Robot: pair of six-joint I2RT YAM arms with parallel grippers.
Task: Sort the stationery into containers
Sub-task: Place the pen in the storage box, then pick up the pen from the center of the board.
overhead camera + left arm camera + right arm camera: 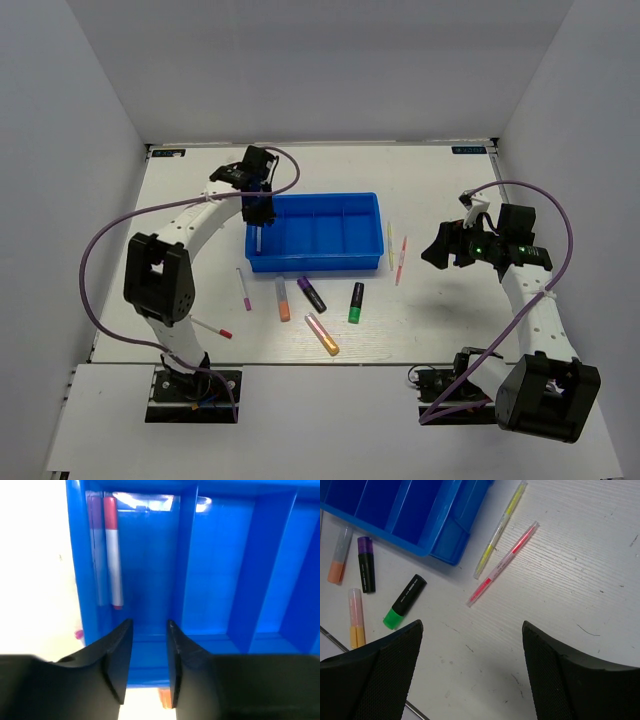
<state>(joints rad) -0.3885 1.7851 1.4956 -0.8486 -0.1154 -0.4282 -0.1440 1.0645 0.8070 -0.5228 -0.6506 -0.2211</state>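
Red-capped pen (114, 565) lies in the blue tray (220, 570), end compartment

I see the shallow blue plastic divided tray (312, 198) at centre frame. In its leftmost compartment a white red-capped pen (114, 555) lies along the left wall. Below the tray, left to right: a thin pink-tipped pen (244, 288), an orange highlighter (283, 298), a purple-and-black highlighter (311, 294), a green-and-black highlighter (356, 302). A pink-and-orange highlighter (322, 334) lies lower, between the last two. Right of the tray, a thin yellow pen (389, 245) lies beside a clear pink pen (401, 260).
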